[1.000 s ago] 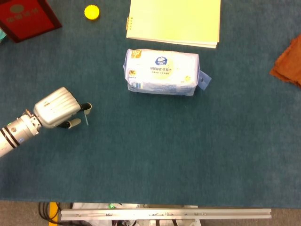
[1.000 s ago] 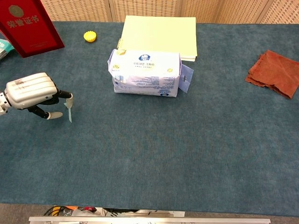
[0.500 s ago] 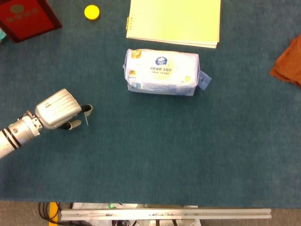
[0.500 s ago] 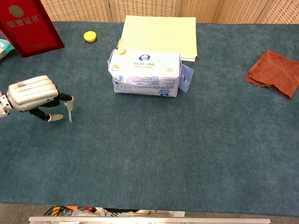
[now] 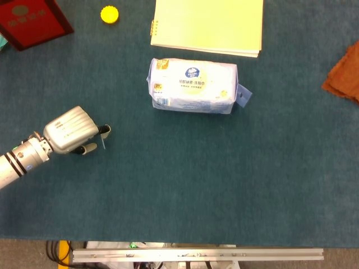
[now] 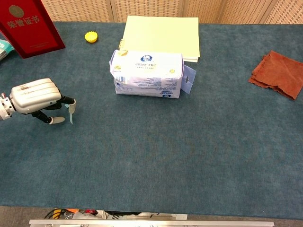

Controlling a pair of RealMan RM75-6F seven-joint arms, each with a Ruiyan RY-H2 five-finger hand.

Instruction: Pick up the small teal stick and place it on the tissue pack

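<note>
Left hand (image 6: 37, 97): fingers apart around the teal stick (image 6: 71, 115), not yet gripping it; the stick lies on the cloth at the table's left.
Tissue pack (image 6: 147, 74): well apart, to the right and farther back.
Right hand: not visible.
Technique: pinch the stick firmly, carry high enough to clear the pack's edge, and release over its flat top.

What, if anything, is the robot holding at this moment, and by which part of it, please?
Nothing yet: the left hand has its fingers apart around the small teal stick; the stick lies on the cloth. The right hand is not in view.
</note>
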